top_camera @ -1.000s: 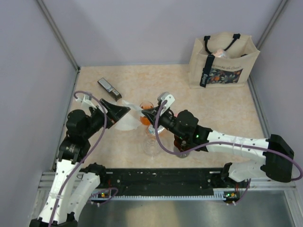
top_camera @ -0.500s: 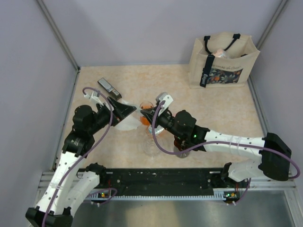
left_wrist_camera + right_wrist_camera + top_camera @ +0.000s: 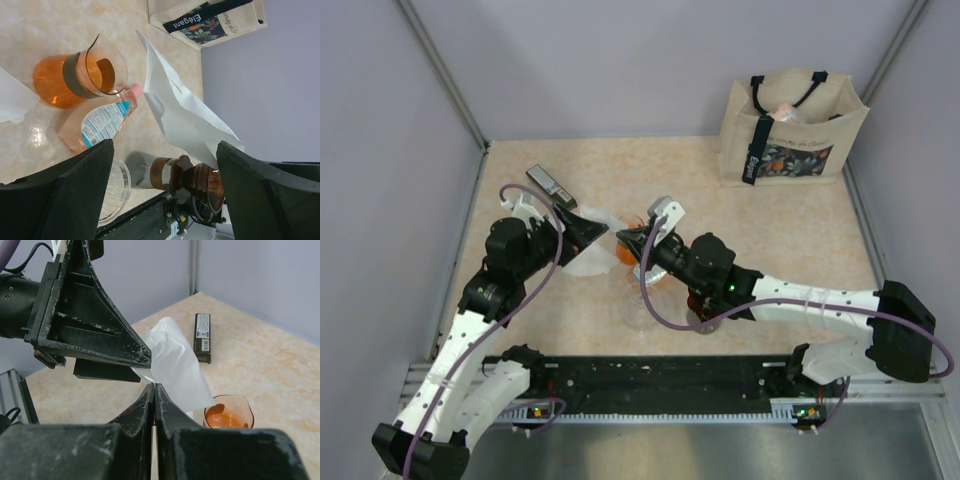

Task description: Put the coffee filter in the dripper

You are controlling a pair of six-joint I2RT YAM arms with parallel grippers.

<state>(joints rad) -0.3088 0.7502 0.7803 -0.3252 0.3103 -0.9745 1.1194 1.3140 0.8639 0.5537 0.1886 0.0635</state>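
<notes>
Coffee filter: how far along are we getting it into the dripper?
Done: the coffee filter is in the air, pinched in the shut right gripper. In hand: the open left gripper flanks it without gripping. Left: moving it to the dripper, which holds no filter, and seating it.

Overhead and close wrist views share the coffee filter (image 3: 185, 115).

**Inspector:** The middle of the table (image 3: 770, 220) is crowded. The carafe of orange liquid (image 3: 75, 75), the pink-capped bottle (image 3: 107, 122) and the clear glass cup (image 3: 638, 312) stand close together, with the dripper (image 3: 200, 182) just beside them.

**Assistant:** Can it be reached from above?

**Inspector:** The way is obstructed. The right arm (image 3: 790, 300) crosses over the dripper, and the coffee filter (image 3: 180, 110) hangs between the wide-spread fingers (image 3: 75, 195) of the left gripper (image 3: 165, 141). Bare tabletop lies between that arm and the tote bag (image 3: 790, 125).
</notes>
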